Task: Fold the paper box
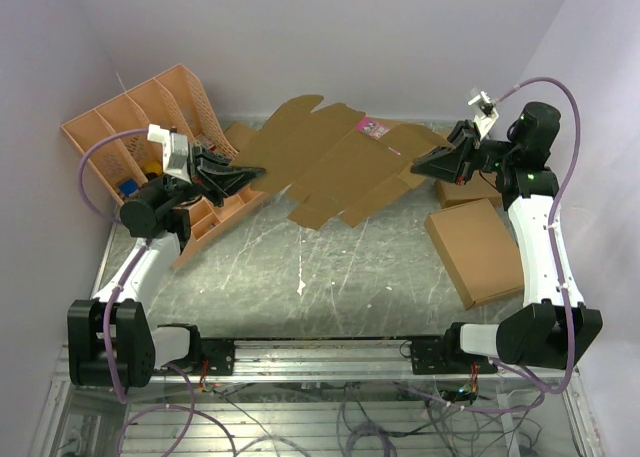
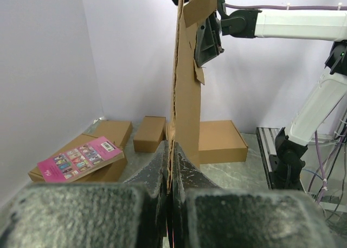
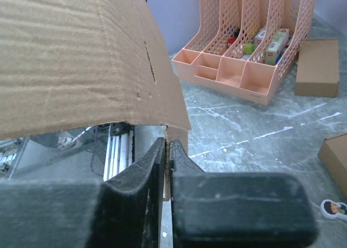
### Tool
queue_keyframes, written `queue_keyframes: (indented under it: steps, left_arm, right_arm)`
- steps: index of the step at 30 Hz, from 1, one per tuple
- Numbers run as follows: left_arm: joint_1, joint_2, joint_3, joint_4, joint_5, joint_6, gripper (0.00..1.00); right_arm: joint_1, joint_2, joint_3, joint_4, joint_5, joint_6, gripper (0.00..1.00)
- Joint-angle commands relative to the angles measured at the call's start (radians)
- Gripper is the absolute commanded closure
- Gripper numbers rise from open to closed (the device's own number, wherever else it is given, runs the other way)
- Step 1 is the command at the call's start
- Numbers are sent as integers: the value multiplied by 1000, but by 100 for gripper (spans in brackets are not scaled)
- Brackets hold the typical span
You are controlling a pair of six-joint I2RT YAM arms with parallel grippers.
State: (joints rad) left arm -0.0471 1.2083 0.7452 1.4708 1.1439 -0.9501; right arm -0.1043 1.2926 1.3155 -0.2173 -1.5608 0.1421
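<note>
Over the table (image 1: 330, 277), the paper box (image 1: 330, 167) is hanging flat between both arms. The left gripper (image 1: 248, 173) is pinching one edge shut; the right gripper (image 1: 420, 163) is nipping a small tab opposite, which could tear or slip under tension.

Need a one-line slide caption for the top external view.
Flat paper box held between left gripper and right gripper, each clamped on one end.
</note>
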Motion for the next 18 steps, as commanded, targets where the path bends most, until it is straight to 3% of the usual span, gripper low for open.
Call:
queue_keyframes:
  steps: [1,13,18]
  left_arm:
    - [8,-13,31,152,-45,4,93]
    - [8,-2,-12,31,-93,66,92]
    - [8,10,-56,79,-105,35,80]
  right_arm:
    - [9,-19,-10,16,-22,2,99]
    - [8,-5,-31,69,58,33,100]
    - [8,16,-30,-7,68,-68,100]
